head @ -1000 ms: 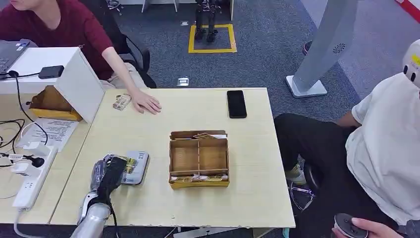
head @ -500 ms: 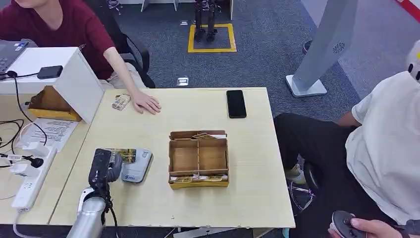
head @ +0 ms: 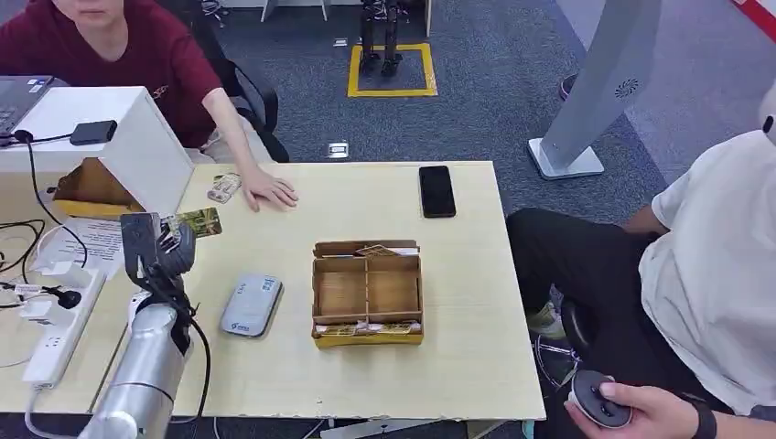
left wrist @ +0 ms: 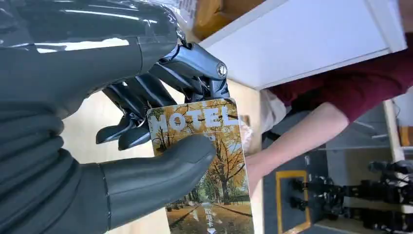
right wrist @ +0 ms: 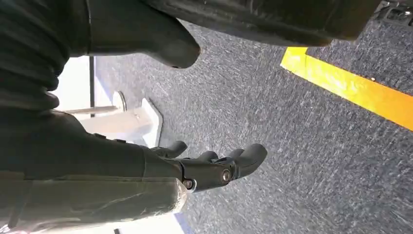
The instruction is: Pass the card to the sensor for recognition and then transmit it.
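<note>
Left robot hand (head: 157, 245) at left of frame, raised above counter (head: 458, 366), pinching hotel card (head: 199, 222) between thumb and fingers (left wrist: 141, 92). We are seeing card sticking out from hand toward upper right, long axis pointing at person's hand (head: 270, 192) resting on counter's far left corner. Grey sensor (head: 250, 305) lying lower right of card, apart from it. Handover, we are judging, coming next. Right robot hand (right wrist: 214, 168) hanging over floor, fingers loosely apart, holding nothing.
</note>
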